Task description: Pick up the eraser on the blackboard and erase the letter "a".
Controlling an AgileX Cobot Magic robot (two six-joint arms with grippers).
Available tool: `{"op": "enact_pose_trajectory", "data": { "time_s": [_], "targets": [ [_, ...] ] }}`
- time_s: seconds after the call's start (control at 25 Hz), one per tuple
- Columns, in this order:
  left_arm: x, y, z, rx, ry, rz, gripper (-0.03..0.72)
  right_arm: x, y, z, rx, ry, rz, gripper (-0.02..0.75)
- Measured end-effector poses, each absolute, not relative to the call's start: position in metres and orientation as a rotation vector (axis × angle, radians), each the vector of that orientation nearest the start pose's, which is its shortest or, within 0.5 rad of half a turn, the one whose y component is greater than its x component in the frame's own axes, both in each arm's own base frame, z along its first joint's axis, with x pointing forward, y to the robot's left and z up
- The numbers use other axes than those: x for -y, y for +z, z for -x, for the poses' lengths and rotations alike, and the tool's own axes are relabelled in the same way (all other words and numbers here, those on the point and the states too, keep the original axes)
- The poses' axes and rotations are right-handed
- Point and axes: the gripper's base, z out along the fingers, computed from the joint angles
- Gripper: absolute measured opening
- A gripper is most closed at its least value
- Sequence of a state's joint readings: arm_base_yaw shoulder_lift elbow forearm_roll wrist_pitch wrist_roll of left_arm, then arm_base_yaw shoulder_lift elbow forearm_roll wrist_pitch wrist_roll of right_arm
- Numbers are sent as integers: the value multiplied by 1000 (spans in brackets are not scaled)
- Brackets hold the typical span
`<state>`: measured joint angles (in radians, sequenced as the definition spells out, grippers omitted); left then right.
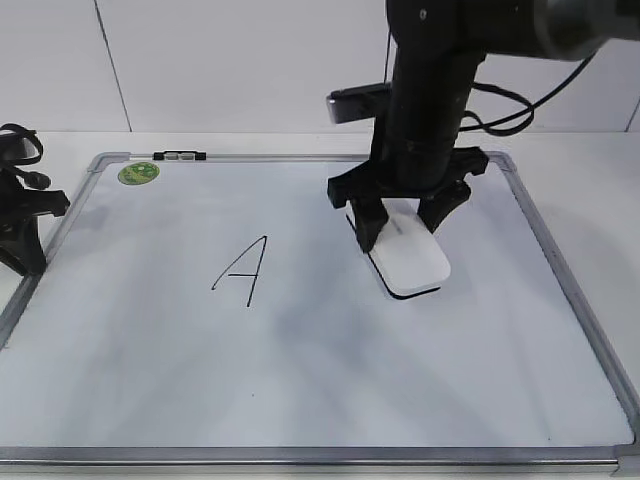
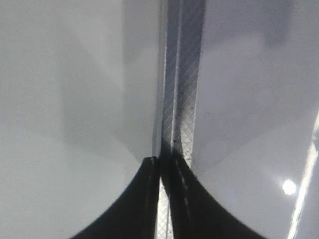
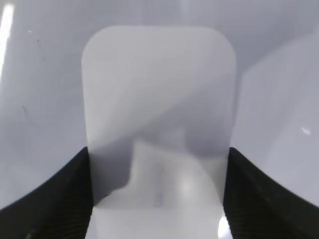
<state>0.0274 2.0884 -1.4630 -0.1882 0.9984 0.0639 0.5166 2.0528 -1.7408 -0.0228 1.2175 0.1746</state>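
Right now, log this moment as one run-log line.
right gripper: shut on eraser | eraser: on whiteboard | left gripper: shut, at board's left frame | capital "A": intact | lowercase "a": not visible

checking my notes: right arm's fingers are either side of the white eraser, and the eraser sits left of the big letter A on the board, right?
Not quite. In the exterior view the eraser lies right of the capital A, not left. The rest holds: the right arm's fingers sit either side of the eraser on the board.
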Motion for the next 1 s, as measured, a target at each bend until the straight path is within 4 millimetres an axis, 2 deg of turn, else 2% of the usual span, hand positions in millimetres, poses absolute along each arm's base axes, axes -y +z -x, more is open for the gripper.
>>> {"op": "enact_pose_trajectory", "data": {
  "time_s": [0.2, 0.36, 0.72, 1.0],
  "targets": [
    [3, 150, -404, -3089, -245, 97, 22, -200, 253, -369, -2914, -12, 438, 541],
    [3, 150, -404, -3089, -245, 97, 22, -185, 255, -376, -2920, -24, 367, 541],
    [3, 150, -404, -3089, -245, 97, 22, -121, 255, -401, -2941, -52, 123, 541],
    [3, 150, -404, -3089, -245, 97, 22, -87, 254, -410, -2953, -22, 8, 541]
  ]
}}
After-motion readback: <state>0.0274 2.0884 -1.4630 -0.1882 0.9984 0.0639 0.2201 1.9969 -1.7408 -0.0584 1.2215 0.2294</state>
